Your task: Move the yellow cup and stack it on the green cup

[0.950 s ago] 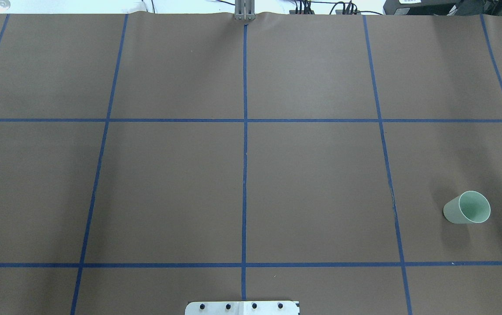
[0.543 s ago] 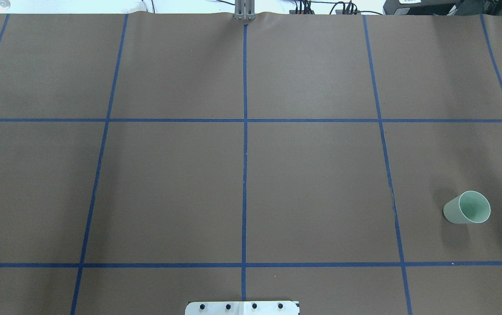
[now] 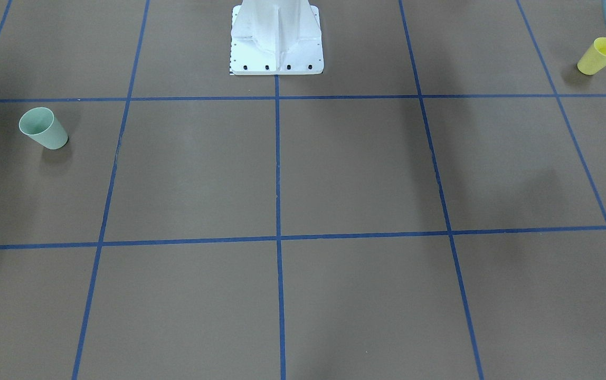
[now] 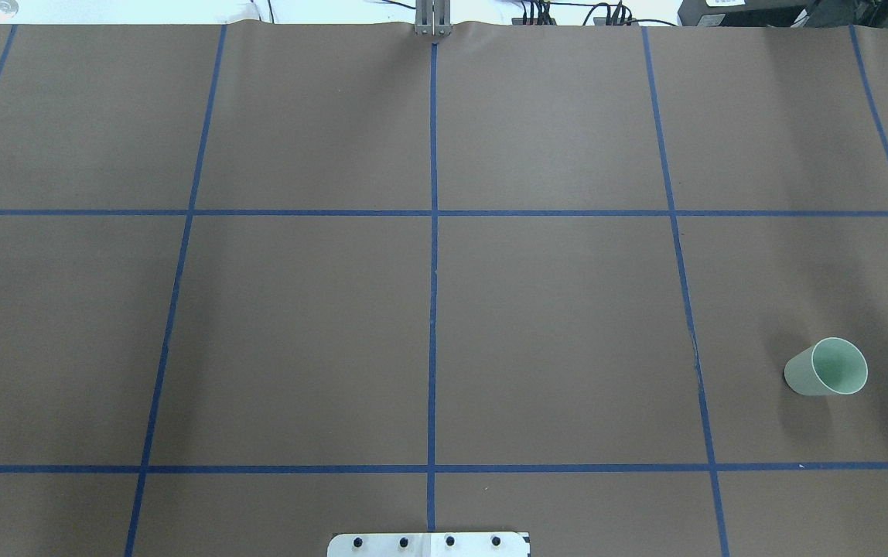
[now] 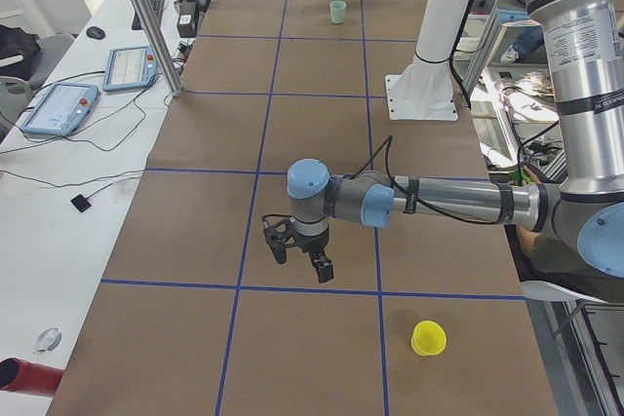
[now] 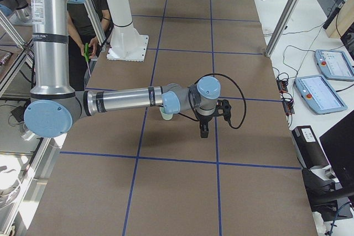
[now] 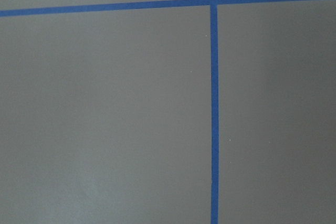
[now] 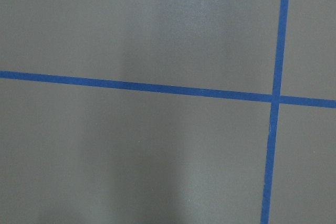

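Teach pendants (image 5: 60,107) sat beside the table (image 4: 552,309), screens too small to read. The yellow cup (image 3: 598,55) stood upright near the left end and the green cup (image 4: 825,368) way off at the right end, half hidden behind the right arm (image 6: 127,99) in the right-side view. The left gripper (image 5: 302,262) and right gripper (image 6: 204,129) hung above the table, and both were open

Table: I see brown paper (image 4: 305,333) gridded with blue tape (image 4: 433,309).
Side bench: a white top (image 5: 39,221) runs alongside it, carrying two pendants (image 5: 60,108).
Frame: an aluminium post (image 5: 146,17) stands at the table's edge.
Light: even, soft shadows.
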`<move>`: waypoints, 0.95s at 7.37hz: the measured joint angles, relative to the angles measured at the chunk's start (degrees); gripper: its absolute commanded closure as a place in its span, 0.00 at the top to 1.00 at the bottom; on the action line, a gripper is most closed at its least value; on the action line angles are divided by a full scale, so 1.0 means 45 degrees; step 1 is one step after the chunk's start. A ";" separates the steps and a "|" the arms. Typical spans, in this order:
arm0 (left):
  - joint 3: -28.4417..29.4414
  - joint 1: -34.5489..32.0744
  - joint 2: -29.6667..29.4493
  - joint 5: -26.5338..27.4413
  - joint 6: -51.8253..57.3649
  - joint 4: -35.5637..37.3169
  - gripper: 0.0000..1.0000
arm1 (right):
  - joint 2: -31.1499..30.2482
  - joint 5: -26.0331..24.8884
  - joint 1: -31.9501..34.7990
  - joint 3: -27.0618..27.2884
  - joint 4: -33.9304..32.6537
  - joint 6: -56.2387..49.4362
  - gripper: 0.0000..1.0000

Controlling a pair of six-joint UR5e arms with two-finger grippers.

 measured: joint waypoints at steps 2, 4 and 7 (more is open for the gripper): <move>-0.0004 0.1398 -0.0030 0.1132 -0.3939 -0.0470 1.00 | 0.0423 -0.0004 -0.0394 -0.0656 0.0280 -0.0004 1.00; -0.0001 0.3476 0.0063 0.3245 -0.8928 -0.0659 1.00 | 0.0760 0.0000 -0.0740 -0.0999 0.0594 0.0038 1.00; 0.0005 0.6593 0.0840 0.6162 -1.6292 0.1657 0.99 | 0.1079 -0.0025 -0.1418 -0.1088 0.0676 0.0088 1.00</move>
